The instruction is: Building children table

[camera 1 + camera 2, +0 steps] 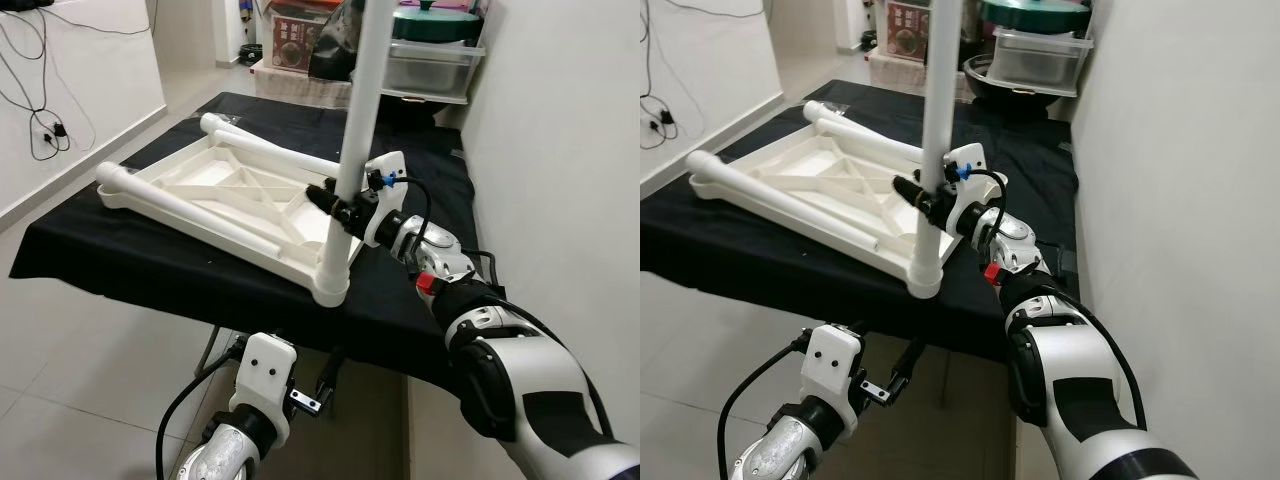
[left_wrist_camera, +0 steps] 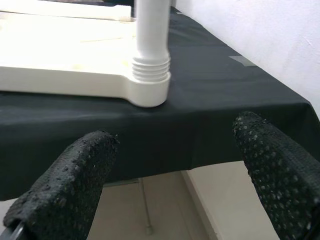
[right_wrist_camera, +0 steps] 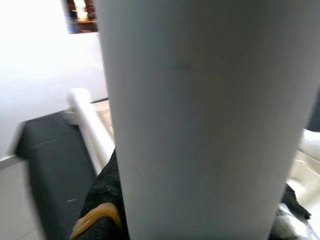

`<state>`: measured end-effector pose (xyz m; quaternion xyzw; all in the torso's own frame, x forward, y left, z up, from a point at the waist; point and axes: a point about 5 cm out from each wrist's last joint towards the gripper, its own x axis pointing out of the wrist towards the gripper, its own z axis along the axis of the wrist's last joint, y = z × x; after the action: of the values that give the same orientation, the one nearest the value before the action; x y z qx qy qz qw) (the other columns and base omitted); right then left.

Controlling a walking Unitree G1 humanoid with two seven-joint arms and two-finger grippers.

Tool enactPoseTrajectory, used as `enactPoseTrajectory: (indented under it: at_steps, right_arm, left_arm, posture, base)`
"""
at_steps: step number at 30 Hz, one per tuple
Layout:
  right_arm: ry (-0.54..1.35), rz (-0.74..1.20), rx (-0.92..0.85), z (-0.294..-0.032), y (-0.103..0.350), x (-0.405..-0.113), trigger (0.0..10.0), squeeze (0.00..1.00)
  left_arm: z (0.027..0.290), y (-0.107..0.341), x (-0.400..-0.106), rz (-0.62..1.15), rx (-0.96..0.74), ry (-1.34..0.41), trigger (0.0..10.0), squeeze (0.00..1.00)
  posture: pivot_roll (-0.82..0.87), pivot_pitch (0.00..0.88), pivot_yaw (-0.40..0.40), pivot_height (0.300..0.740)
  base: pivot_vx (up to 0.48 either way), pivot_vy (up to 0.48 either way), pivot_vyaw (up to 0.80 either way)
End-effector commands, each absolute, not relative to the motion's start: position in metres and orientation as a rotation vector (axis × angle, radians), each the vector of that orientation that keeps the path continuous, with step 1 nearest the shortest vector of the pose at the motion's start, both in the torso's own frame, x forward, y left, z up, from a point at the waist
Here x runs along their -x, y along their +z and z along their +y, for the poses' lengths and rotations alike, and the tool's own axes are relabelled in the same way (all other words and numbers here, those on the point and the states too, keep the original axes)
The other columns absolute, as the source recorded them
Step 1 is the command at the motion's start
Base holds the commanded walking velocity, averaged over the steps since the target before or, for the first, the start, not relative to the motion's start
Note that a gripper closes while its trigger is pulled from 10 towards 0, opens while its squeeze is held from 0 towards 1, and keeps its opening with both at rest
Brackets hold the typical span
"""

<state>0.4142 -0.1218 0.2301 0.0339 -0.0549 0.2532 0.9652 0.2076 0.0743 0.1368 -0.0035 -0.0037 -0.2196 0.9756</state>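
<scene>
A white plastic children's table top (image 1: 215, 195) lies upside down on a black-covered surface (image 1: 120, 255). Two white legs (image 1: 190, 213) lie across it. A third white leg (image 1: 355, 130) stands upright in the near corner socket (image 1: 331, 287), its threaded end (image 2: 150, 68) showing above the socket. My right gripper (image 1: 335, 200) is shut on this upright leg about a third of the way up. My left gripper (image 2: 170, 170) is open in front of the table's front edge, nothing between its fingers (image 2: 75, 175).
The black surface ends close in front of the socket. A white wall (image 1: 560, 130) runs along the right side. Clear storage boxes (image 1: 425, 60) and a dark pot stand behind the table. Cables hang on the left wall (image 1: 45, 120). Tiled floor lies below.
</scene>
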Motion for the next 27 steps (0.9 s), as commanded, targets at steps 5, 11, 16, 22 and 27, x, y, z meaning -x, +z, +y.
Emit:
enactPoseTrajectory:
  at_steps: [5,11,16,22,27]
  right_arm:
    - [-0.110,-0.058,-0.125,-0.179,0.211,-0.415,0.0,0.00]
    - [-0.531,-0.034,-0.172,-0.202,0.199,-0.404,0.0,0.00]
    - [-0.558,-0.051,-0.180,-0.185,0.199,-0.404,4.5,0.00]
    - [-0.336,-0.161,-0.140,-0.155,0.212,-0.408,10.0,1.00]
    - [0.019,-0.240,-0.201,-0.150,0.222,-0.410,10.0,0.00]
  left_arm:
    - [0.074,0.134,-0.207,0.005,0.003,-0.450,10.0,0.00]
    - [0.074,0.133,-0.207,0.006,0.000,-0.456,10.0,0.00]
    - [0.075,0.133,-0.208,0.006,-0.004,-0.456,10.0,0.00]
    - [0.075,0.133,-0.209,0.005,-0.003,-0.454,10.0,0.00]
    - [0.074,0.134,-0.209,0.004,0.000,-0.455,10.0,0.00]
  posture:
    - [0.09,0.040,-0.097,0.740]
    - [0.09,0.038,-0.095,0.740]
    - [0.09,0.043,-0.094,0.740]
    - [0.09,0.051,-0.097,0.740]
    - [0.09,0.054,-0.099,0.740]
  base:
    - [0.000,0.000,0.00]
    - [0.000,0.000,0.00]
    - [0.000,0.000,0.00]
    - [0.000,0.000,0.00]
    - [0.000,0.000,0.00]
